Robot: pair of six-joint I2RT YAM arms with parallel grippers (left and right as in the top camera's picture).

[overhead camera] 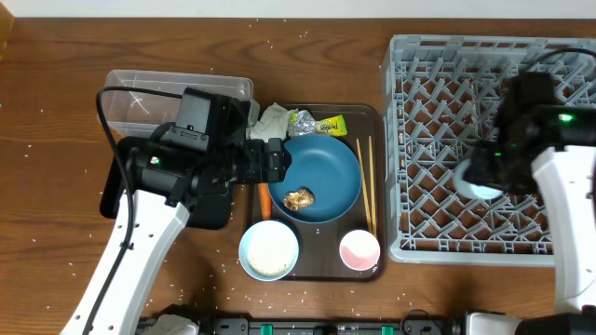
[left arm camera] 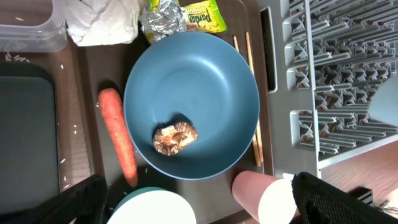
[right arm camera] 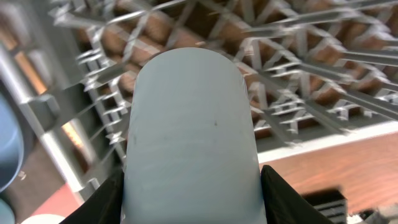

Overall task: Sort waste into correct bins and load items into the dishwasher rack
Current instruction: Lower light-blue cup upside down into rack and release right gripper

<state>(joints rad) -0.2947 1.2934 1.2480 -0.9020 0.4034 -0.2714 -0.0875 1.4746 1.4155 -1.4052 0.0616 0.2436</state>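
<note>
Starting at our edge of the table [overhead camera: 56, 112], we find the white bowl [overhead camera: 243, 249] of rice [overhead camera: 269, 253] and the pink cup [left arm camera: 264, 196] standing at the front of the brown serving tray [overhead camera: 318, 253], not yet racked. Just behind them the dark-blue plate [left arm camera: 205, 93] carries the brown food lump [left arm camera: 175, 138], which we judge must go to a bin before the plate can be loaded. That explains the left gripper [overhead camera: 276, 160]: it hangs above the plate's left rim with its fingers spread wide and nothing between them, lined up for the waste. The right gripper [overhead camera: 482, 175] is clamped on the light-blue cup [right arm camera: 189, 137], a finger on either flank, and holds it over the left-middle of the dishwasher rack [overhead camera: 438, 74]. We cannot tell whether the cup touches the lattice. Farthest back lie the crumpled tissue [left arm camera: 102, 22], the foil wrapper [left arm camera: 163, 15] and the yellow-green wrapper [left arm camera: 202, 15].

Room is tight on the tray. The carrot piece [left arm camera: 117, 134] lies between the plate's left rim and the tray lip, close against the plate, and the chopsticks [left arm camera: 252, 93] run along the plate's right rim. The lump sits on open plate floor, so we think it is the easiest approach. The black tray [left arm camera: 25, 137] is just beside the serving tray on the left, with the clear tub [overhead camera: 228, 93] behind it, both a short carry. Many free cells surround the cup in the rack.
</note>
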